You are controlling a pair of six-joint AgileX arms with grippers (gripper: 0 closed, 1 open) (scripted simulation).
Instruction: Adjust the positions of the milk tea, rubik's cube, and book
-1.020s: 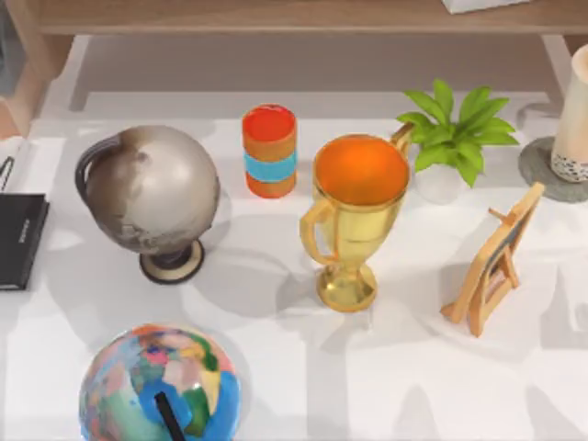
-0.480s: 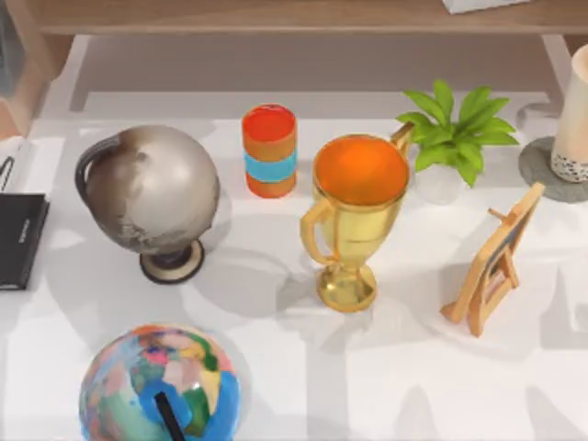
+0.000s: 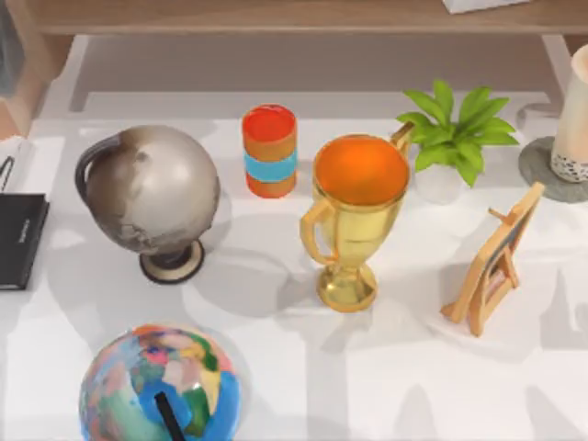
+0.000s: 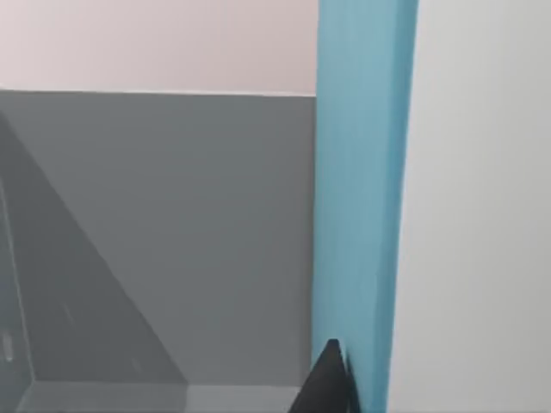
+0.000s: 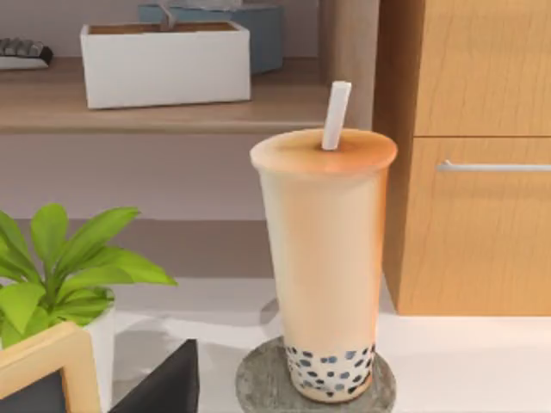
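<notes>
**Milk tea in my right wrist's sight, teal cover close to my left**

Top view: bench (image 3: 303, 377) crowded with bystanders: a grey globe (image 3: 152, 193), a painted globe (image 3: 161, 386), an orange cylinder (image 3: 269, 150), a gold trophy (image 3: 354, 216), a potted plant (image 3: 455, 138), a small easel (image 3: 491, 262) and a flat black book (image 3: 18, 239) at the left edge. The milk tea (image 3: 574, 119) stands at the far right edge on a grey coaster (image 3: 542, 165), cut by the frame.

Left wrist view: a teal-blue band (image 4: 362, 198), which I take to be the book's cover, runs upright just beside a dark tip of my left gripper (image 4: 327, 387). Whether that gripper is wide, narrow or holding the book, I cannot tell.

Right wrist view: this gives what the overhead view cuts off, the whole cup with its straw (image 5: 336, 116) and the dotted base sitting on the coaster. A dark finger of my right gripper (image 5: 164, 387) shows near the plant; its opening I cannot tell either.

My judgement: approach the cup low and level, grip mid-body, and keep it upright past the plant and easel.
</notes>
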